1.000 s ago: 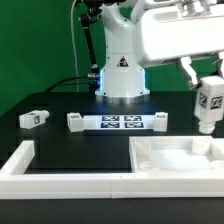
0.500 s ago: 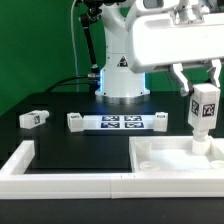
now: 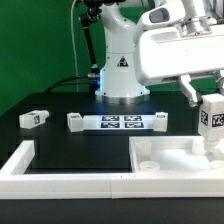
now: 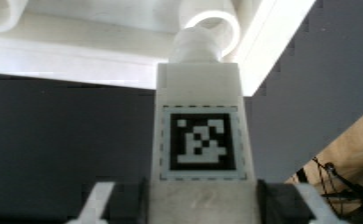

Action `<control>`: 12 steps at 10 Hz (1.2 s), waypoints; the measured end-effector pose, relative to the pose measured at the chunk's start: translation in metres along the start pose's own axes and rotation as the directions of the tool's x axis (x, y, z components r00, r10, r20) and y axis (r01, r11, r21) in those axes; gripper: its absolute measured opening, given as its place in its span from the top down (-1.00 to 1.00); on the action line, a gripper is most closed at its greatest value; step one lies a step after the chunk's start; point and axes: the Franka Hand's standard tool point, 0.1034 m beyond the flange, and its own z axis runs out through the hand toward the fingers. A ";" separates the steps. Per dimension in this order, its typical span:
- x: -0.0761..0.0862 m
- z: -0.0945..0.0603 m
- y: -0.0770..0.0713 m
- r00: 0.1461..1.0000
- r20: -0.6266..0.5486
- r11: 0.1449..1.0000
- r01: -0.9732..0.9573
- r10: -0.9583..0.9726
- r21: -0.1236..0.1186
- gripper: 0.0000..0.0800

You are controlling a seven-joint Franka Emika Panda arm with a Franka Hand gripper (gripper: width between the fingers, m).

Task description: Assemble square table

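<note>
Over the exterior view's right near corner of the square table slab (image 3: 175, 160), the pincer (image 4: 178, 205) grips a white tagged leg (image 3: 212, 120) upright, its lower end close by a corner pocket (image 4: 210, 22).

Plain green backdrop (image 3: 40, 45) filling the far side on the left. Matte black table (image 3: 60, 135) below it, stretching toward the near side. Soft, even light.

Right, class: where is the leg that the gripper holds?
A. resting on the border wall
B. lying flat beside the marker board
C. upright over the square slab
C: the gripper holds the leg upright over the square slab.
</note>
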 end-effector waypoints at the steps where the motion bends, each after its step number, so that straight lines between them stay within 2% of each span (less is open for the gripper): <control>1: -0.003 0.004 0.000 1.000 0.000 1.000 -0.004 0.004 -0.002 0.27; 5: -0.005 0.011 -0.008 1.000 0.009 1.000 -0.027 0.027 0.011 0.27; 9: 0.000 0.020 -0.006 0.999 0.001 0.999 -0.039 0.039 0.014 0.27; 12: -0.007 0.028 -0.007 0.999 0.014 0.999 -0.046 0.045 0.018 0.27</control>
